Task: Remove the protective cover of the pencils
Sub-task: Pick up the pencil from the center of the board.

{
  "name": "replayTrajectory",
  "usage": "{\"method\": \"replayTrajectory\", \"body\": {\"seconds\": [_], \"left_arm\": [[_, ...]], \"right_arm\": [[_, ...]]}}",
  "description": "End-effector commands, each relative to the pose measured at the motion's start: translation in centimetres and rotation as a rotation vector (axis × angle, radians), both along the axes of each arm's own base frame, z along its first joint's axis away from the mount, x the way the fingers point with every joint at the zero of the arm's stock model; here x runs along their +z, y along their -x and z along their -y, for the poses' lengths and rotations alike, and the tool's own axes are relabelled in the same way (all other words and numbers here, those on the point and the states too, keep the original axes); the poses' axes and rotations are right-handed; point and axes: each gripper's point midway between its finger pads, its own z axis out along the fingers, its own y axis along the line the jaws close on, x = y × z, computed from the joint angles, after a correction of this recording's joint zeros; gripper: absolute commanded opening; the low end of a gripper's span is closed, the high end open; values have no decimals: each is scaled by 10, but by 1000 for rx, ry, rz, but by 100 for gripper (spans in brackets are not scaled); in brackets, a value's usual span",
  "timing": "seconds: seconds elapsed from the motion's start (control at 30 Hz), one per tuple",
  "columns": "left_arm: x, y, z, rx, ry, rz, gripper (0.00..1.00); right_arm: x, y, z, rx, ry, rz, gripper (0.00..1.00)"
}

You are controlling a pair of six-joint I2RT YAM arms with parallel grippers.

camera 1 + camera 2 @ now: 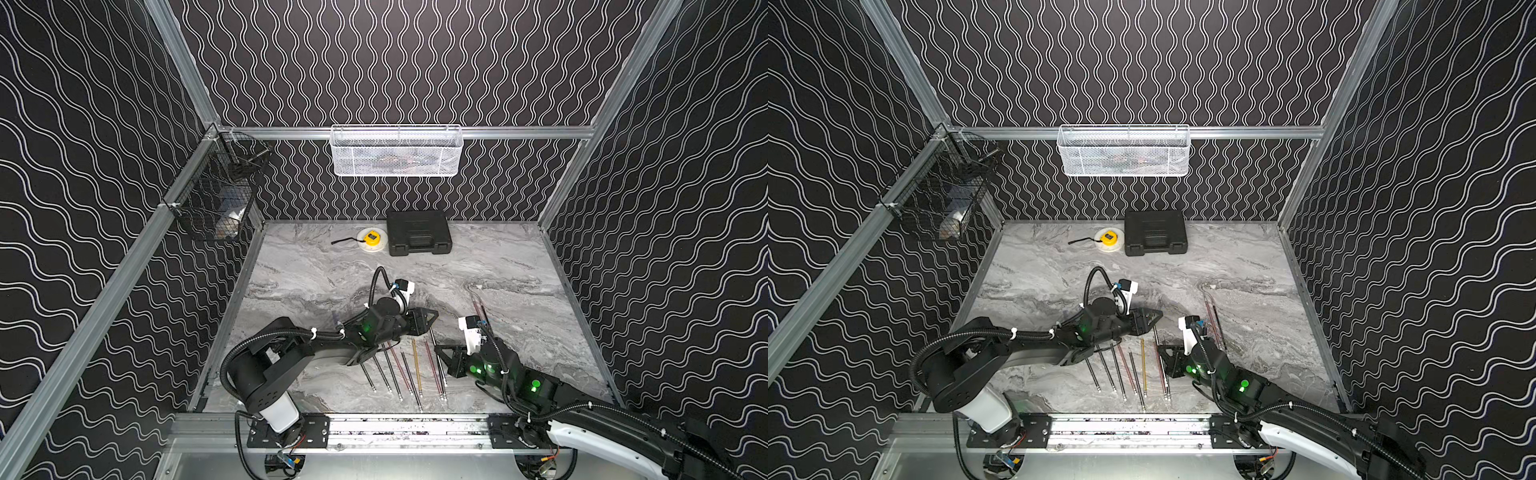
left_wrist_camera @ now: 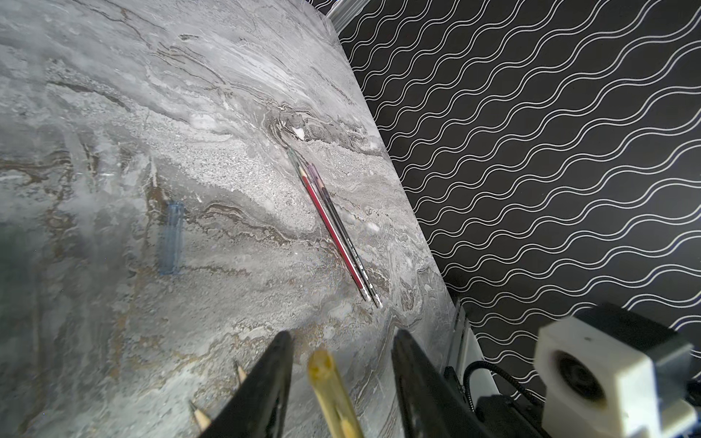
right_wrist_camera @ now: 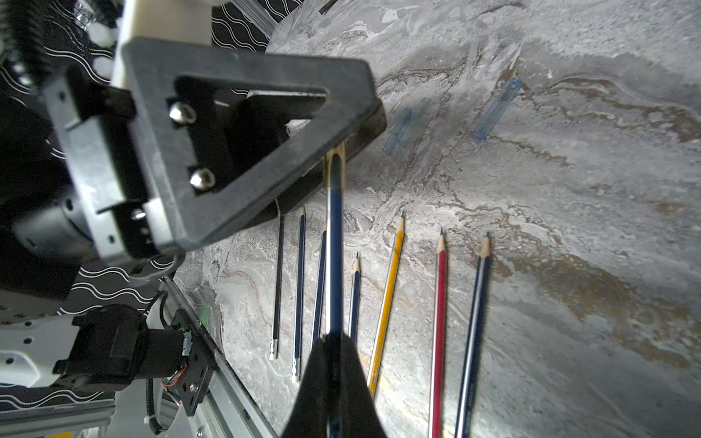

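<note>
- Plainly, the left claw (image 2: pixel 343 335) reaches in from the left, across the line of the pencils. It stands about half open: its jaws flank the cover with a gap on either side, and as far as the left wrist view shows it holds nothing.
- Beneath and beside it on the desk (image 1: pixel 311 270) lies a row of bare pencils (image 3: pixel 387 295), roughly parallel, with their sharpened points toward the far side. Two loose bluish covers (image 3: pixel 497 110) rest beyond those points.
- The yellowish cover (image 2: pixel 322 375) sits between the left claw's jaws, still on the far end of the dark blue pencil (image 3: pixel 333 246). The left claw is the one at the cover; the other is well down the shaft.
- That pencil is held off the desk. Its long axis runs from the right claw away toward the far side, much in line with the row beneath.
- The right claw (image 3: pixel 333 341) is closed tight on the shaft, well apart from the cover.
- As I judge it, the coming move turns on that axis. The left claw must close across the cover and draw it straight away from the right claw, along the pencil and not sideways.
- Farthest right, a pair of pencils (image 2: pixel 333 227) lies side by side, well apart from the row, with tinted covers still on their far ends.
</note>
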Motion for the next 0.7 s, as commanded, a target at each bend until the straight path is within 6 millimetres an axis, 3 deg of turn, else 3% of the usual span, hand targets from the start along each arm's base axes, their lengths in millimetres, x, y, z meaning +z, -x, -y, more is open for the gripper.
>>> {"method": "replayTrajectory", "body": {"seconds": [0.0, 0.13, 0.67], "left_arm": [[5, -2, 3, 0, 21, -1, 46], [4, -3, 2, 12, 15, -6, 34], [-1, -7, -2, 55, 2, -49, 12]], "right_arm": [[13, -5, -2, -18, -9, 46, 0], [12, -5, -3, -23, 3, 50, 0], [8, -6, -7, -19, 4, 39, 0]]}}
